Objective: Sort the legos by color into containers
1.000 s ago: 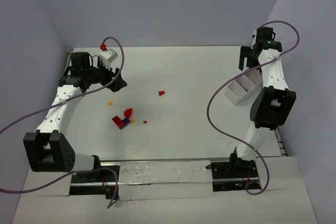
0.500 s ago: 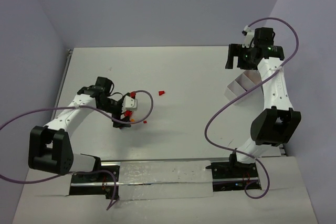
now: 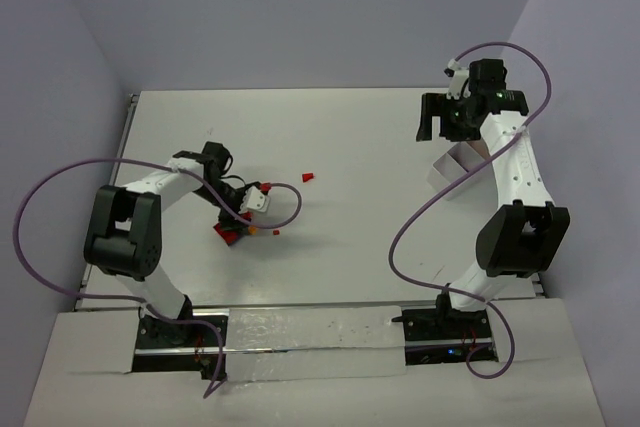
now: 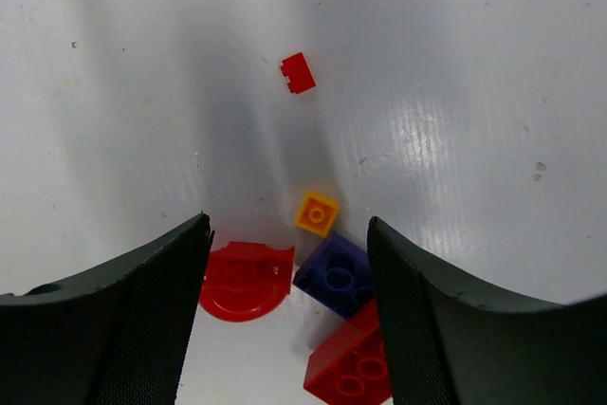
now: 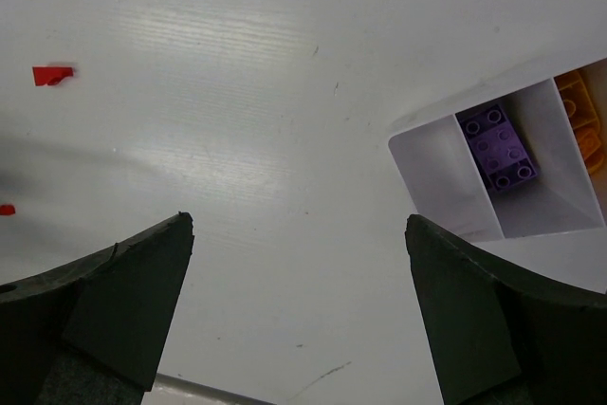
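Observation:
My left gripper [image 3: 238, 219] is open and low over a small pile of legos. In the left wrist view its jaws [image 4: 287, 234] stand either side of a red round piece [image 4: 245, 280], a purple brick [image 4: 337, 275] and a red brick [image 4: 356, 362]. A tiny orange piece [image 4: 317, 213] and a small red piece [image 4: 298, 73] lie just ahead. My right gripper [image 3: 435, 119] is open and empty [image 5: 299, 225], held above the table left of the white containers [image 3: 455, 162]. One tub holds a purple brick [image 5: 497, 149], the tub beside it orange pieces [image 5: 583, 120].
A loose red lego [image 3: 308, 177] lies mid-table, also in the right wrist view [image 5: 52, 75]. A tiny red piece [image 3: 276, 232] lies right of the pile. The left arm's purple cable [image 3: 290, 209] loops beside the pile. Walls close in the back and sides.
My left arm swung from the back left down to the lego pile and now straddles it. My right gripper moved left, off the containers.

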`<move>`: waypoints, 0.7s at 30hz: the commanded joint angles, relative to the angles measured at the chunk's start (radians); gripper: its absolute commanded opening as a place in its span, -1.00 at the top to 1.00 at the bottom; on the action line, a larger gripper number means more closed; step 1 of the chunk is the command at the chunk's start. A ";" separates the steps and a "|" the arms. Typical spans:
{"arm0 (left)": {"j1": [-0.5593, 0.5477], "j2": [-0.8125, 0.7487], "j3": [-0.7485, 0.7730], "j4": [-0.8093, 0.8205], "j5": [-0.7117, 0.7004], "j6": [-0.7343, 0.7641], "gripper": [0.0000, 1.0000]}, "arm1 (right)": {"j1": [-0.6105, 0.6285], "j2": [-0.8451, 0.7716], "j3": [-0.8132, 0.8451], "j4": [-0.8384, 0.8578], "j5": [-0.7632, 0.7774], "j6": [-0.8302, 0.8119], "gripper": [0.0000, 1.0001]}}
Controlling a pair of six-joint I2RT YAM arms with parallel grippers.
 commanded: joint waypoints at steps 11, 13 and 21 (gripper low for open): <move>-0.055 0.037 0.003 0.083 -0.089 -0.028 -0.11 | 0.005 0.026 0.000 -0.005 -0.007 -0.016 -1.00; -0.055 0.031 -0.013 0.099 -0.100 -0.028 -0.08 | 0.005 0.028 -0.001 -0.004 -0.011 -0.016 -1.00; -0.058 0.036 -0.044 0.126 -0.142 -0.030 -0.09 | 0.005 0.025 -0.018 -0.001 -0.005 -0.025 -1.00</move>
